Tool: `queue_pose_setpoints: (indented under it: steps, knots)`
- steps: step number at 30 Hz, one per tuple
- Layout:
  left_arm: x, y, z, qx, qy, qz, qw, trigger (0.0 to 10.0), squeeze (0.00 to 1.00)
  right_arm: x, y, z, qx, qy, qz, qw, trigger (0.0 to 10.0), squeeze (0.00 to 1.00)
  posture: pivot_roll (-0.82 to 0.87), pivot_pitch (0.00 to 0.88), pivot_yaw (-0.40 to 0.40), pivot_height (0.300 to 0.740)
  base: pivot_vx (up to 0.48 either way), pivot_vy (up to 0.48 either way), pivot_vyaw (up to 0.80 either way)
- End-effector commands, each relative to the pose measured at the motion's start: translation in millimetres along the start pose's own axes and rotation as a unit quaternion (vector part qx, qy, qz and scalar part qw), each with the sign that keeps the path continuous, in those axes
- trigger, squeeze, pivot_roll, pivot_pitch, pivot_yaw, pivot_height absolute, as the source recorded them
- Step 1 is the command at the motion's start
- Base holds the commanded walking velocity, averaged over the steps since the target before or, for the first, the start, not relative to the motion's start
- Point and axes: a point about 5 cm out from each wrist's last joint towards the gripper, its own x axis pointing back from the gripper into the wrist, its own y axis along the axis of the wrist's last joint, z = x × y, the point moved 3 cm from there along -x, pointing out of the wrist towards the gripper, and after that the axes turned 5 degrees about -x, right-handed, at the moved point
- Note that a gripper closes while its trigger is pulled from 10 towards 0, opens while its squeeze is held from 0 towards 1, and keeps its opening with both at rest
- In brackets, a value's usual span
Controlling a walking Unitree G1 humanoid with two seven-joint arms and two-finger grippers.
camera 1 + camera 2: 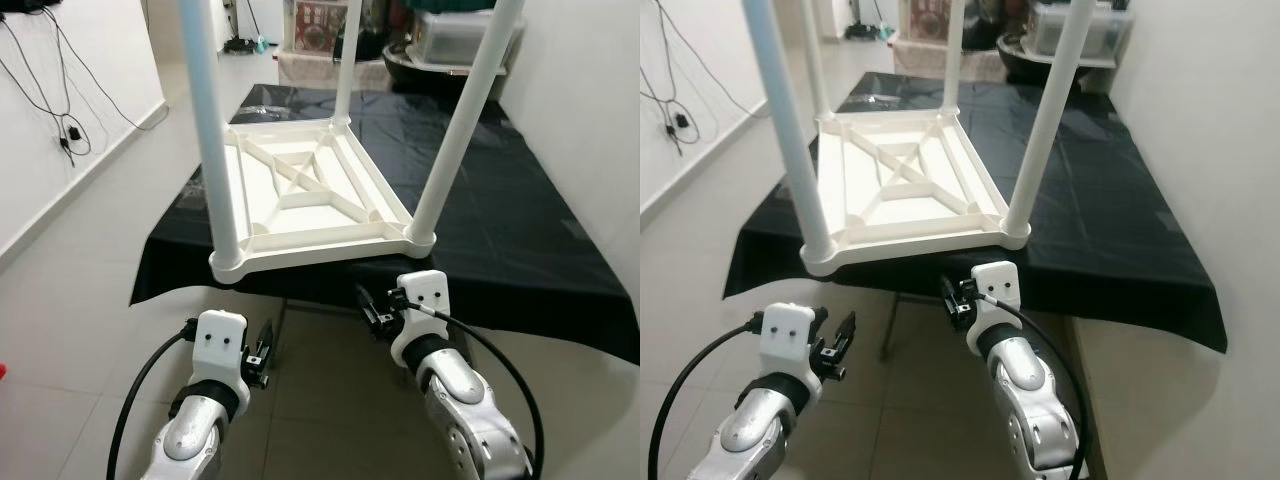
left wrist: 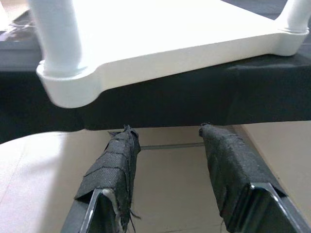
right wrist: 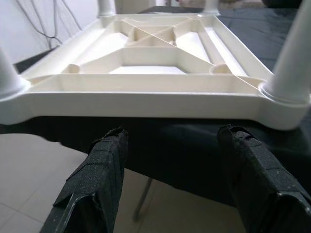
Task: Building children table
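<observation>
A white plastic children's table (image 1: 320, 248) lies upside down on a black-covered table (image 1: 500, 220), its near edge hanging slightly over the front. White legs stand up from its corners: the near left leg (image 1: 215, 130), the near right leg (image 1: 460, 120) and two far legs (image 1: 345, 60). My left gripper (image 1: 262, 355) is low, in front of the near left corner (image 2: 68, 90), open with nothing in it. My right gripper (image 1: 372, 312) is just in front of the black table's front edge, by the near right corner (image 3: 286, 104), open and holding nothing.
A white wall with hanging cables (image 1: 65, 130) runs along the left, and another wall (image 1: 590, 100) closes the right side. Boxes and a clear storage bin (image 1: 460, 35) are piled behind the black table. Tiled floor (image 1: 80, 330) lies to the left and under my arms.
</observation>
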Motion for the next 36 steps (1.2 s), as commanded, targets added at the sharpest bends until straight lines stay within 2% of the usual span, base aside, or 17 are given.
queue_pose_setpoints:
  steps: [1, 30, 36]
  knots:
    - [1.7, -1.2, -0.2, 0.000, 0.001, 0.007, 1.000, 10.0, 0.00, 1.8, -2.4, 0.4, 0.000, -0.003, 0.002, 1.000, 10.0, 0.00, 0.04, 0.095, -0.043, 0.740, 0.000, 0.000, 0.00]
    - [0.7, -0.8, -0.9, 0.000, -0.006, 0.008, 1.000, 10.0, 0.00, -0.1, -3.4, -0.7, -0.005, -0.008, 0.001, 1.000, 10.0, 0.00, 0.04, 0.103, -0.039, 0.740, 0.278, 0.000, 0.00]
    - [0.3, -2.8, 1.3, 0.004, 0.001, 0.015, 1.000, 10.0, 0.00, -0.3, -3.6, -0.5, -0.005, -0.007, 0.001, 1.000, 10.0, 0.00, 0.04, 0.103, -0.038, 0.740, 0.000, 0.000, 0.00]
